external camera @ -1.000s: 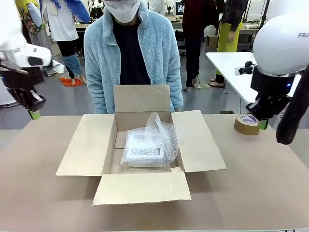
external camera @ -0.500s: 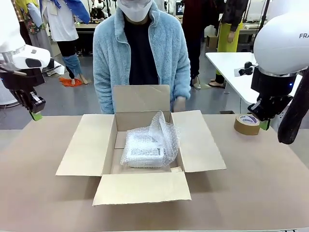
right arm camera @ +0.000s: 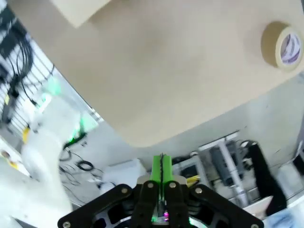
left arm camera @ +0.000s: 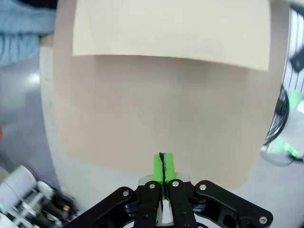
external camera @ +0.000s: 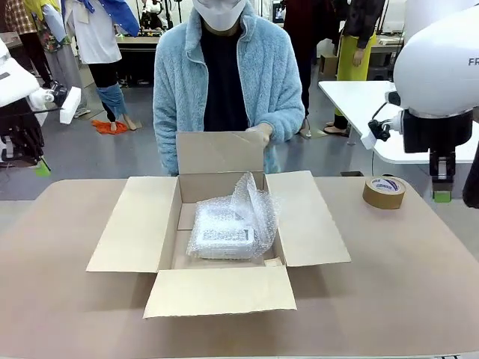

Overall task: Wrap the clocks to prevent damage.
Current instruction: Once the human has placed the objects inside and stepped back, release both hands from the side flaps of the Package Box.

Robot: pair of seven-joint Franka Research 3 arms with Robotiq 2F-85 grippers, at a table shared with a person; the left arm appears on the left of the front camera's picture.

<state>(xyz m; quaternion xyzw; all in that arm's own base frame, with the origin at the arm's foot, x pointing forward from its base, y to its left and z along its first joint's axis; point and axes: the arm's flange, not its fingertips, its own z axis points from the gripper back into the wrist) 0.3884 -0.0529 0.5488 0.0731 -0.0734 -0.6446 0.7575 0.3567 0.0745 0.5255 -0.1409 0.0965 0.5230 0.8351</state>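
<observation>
An open cardboard box (external camera: 135, 224) stands mid-table. Inside it lies a bundle of bubble wrap (external camera: 228, 224) around a white block; the clocks are hidden under the wrap. A person in a light blue fleece stands behind the box, one hand (external camera: 259, 134) on the upright back flap. My left gripper (external camera: 42, 169) hangs shut off the table's far left edge; in its wrist view the green pads (left arm camera: 163, 167) meet above bare table. Off the right edge, past the tape roll, my right gripper (external camera: 443, 196) points down, its pads (right arm camera: 161, 169) pressed together on nothing.
A roll of brown tape (external camera: 384, 192) (right arm camera: 283, 46) lies flat at the table's right rear. The box's four flaps are spread, the front one (external camera: 221, 290) reaching toward me. A white side table (external camera: 359, 105) stands at the back right.
Both arms have drawn outward from the table, the right gripper turning to point straight down. The person has stepped to the right and put a hand on the back flap.
</observation>
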